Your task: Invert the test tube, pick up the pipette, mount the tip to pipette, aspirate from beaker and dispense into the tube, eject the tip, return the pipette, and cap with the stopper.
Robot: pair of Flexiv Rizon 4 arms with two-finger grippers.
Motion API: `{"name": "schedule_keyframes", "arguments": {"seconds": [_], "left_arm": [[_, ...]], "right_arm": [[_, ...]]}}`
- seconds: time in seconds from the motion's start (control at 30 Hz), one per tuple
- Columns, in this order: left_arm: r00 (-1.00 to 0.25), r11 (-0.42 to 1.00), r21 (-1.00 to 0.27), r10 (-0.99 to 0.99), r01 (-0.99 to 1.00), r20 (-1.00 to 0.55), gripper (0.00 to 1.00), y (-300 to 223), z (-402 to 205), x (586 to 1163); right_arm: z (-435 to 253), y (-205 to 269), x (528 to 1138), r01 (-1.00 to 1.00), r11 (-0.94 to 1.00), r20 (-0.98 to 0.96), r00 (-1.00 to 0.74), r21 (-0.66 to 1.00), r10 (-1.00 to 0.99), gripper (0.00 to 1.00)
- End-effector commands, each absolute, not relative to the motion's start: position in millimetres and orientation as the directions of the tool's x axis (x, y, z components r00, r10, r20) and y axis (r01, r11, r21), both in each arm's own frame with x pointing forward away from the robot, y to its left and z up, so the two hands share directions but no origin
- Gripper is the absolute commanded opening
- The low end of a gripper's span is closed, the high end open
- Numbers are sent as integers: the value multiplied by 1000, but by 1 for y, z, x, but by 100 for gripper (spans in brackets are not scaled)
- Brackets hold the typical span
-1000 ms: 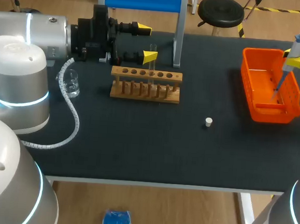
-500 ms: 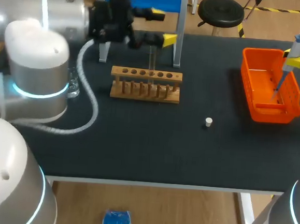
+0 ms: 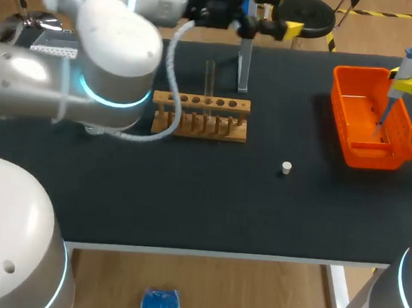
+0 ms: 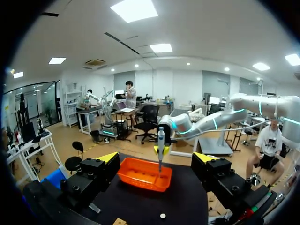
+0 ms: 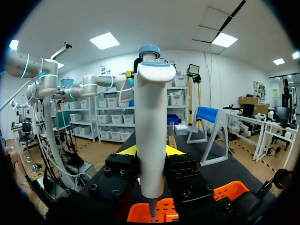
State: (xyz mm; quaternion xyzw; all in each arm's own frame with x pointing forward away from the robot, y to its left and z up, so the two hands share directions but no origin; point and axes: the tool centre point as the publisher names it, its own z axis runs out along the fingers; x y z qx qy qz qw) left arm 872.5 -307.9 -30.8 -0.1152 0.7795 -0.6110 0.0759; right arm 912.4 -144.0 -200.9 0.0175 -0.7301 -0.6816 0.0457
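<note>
Right wrist view: pipette (image 5: 150, 136) upright, clamped in the right hand (image 5: 150, 150) (tip above the orange basket (image 5: 229, 190)).

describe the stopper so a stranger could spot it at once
On the black table, look between the wooden rack and the orange basket. Nearer the front edge than the rack stands the stopper: a tiny white plug, alone on bare tabletop, touching nothing.

Table (image 3: 187, 209) is just a plain black top. Sitting on it: a wooden tube rack (image 3: 200, 118) toward the back middle, an orange basket (image 3: 368, 157) over by the right edge, and a tiny white stopper (image 3: 286, 167) alone between them, nearer the front.
</note>
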Motion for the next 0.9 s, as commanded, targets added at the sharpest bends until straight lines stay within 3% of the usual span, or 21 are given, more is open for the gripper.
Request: {"name": "schedule_keyframes", "arguments": {"seconds": [0.03,0.9], "left_arm": [[-950,286,-951,-312,-116,22,100,-379,-39,893],[-961,276,-955,-273,-110,32,100,-458,-64,923]], "right_arm": [[-201,-145,914,36,71,42,-995,997,-92,0],[-201,-145,914,36,71,42,-995,997,-92,0]]}}
